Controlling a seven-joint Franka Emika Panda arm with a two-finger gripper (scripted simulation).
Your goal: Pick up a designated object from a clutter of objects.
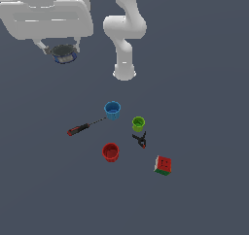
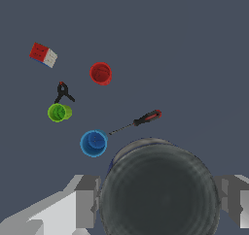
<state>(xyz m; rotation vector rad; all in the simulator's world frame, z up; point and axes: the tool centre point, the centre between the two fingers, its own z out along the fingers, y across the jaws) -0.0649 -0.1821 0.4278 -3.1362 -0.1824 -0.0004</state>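
The designated object, a squat dark-grey can with a bluish band, hangs high above the floor at the exterior view's upper left, held between the fingers of my gripper. In the wrist view the can fills the space between the two grey fingers, which press on its sides. The rest of the clutter lies far below: a blue cup, a green cup, a red cup, a red-handled screwdriver, a black clamp and a colourful puzzle cube.
The arm's white base stands behind the clutter. In the wrist view the blue cup, screwdriver, green cup, clamp, red cup and cube lie spread apart on the dark floor.
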